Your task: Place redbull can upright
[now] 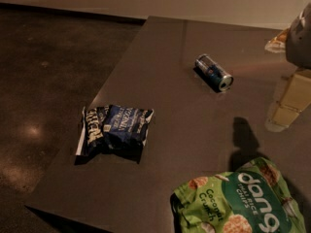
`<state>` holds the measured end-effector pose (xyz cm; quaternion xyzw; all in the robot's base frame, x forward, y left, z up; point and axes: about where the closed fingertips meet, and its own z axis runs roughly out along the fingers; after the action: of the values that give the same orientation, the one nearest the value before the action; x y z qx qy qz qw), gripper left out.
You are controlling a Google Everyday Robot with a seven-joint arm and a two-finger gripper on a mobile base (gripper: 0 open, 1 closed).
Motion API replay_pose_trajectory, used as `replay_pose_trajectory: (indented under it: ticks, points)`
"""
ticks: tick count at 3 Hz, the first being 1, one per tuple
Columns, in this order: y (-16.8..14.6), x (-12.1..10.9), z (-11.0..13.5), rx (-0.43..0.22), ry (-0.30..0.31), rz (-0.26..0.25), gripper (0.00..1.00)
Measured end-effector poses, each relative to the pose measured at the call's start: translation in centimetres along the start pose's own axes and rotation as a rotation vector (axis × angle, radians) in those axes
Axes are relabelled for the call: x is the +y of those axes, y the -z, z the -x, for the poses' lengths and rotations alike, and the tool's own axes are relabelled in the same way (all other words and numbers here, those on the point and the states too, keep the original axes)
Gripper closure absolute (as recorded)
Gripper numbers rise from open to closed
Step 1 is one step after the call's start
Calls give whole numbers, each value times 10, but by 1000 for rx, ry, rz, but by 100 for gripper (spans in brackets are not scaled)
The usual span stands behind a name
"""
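Note:
The redbull can (214, 72) lies on its side on the dark grey table (160, 47), in the back middle. Its body is blue and silver, and its shiny silver end points to the front right. My gripper (283, 111) hangs at the right edge of the camera view, pale beige under a grey arm part (300, 38). It is to the right of the can and a little nearer to the front, apart from it and not touching it. Its shadow falls on the table in front of the can.
A crumpled dark blue snack bag (115, 129) lies near the table's left edge. A green "dang" coconut chips bag (243, 200) lies at the front right. My gripper's other finger shows partly behind the arm at the back right. Dark floor (43, 81) lies to the left.

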<state>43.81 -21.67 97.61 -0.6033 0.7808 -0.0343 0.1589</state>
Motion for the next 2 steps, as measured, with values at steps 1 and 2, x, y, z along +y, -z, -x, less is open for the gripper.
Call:
replay_pose_trajectory:
  ticks: [1,2]
  points:
    - [0,0,0,0,0,0,0]
    - [-5,-11,7,-8,-36,5,0]
